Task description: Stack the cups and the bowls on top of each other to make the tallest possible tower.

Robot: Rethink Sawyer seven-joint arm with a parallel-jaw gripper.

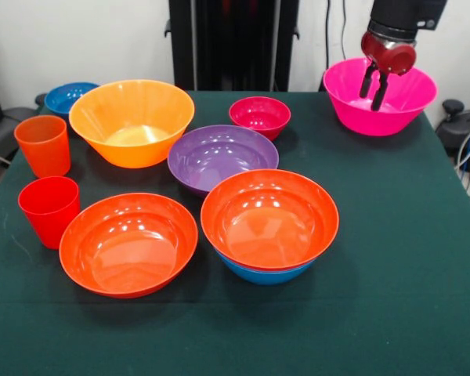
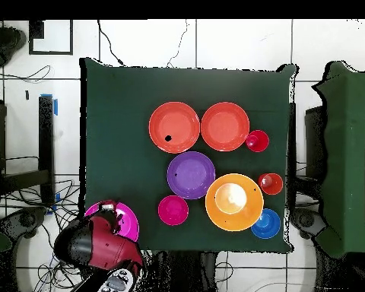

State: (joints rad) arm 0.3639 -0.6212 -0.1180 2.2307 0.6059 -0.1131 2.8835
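Two cups stand at one side of the counter (image 1: 423,258), which is draped in a dark green cloth: the ribbed orange cup (image 1: 43,144) and, nearer the camera, the smooth red cup (image 1: 49,209), both upright and just apart. Beside them lies a wide red-orange bowl (image 1: 128,244) on its own, and next to it a second red-orange bowl (image 1: 269,218) sits nested in the medium blue bowl (image 1: 265,275), forming the low tower. Behind these rest the purple bowl (image 1: 222,157), the large yellow-orange bowl (image 1: 131,121), the small magenta bowl (image 1: 260,116) and, at the far corner, the small blue bowl (image 1: 69,97).

At the opposite far corner the large pink bowl (image 1: 380,95) sits close to the counter's edge. The claw (image 1: 374,84) hangs over it, its two dark fingers (image 1: 381,92) slightly apart and holding nothing, their tips inside the bowl's rim.

From overhead, the floor (image 2: 239,42) around the counter is pale tile with dark cables trailing across it. A white wall and a black upright post stand behind the counter in the front view.
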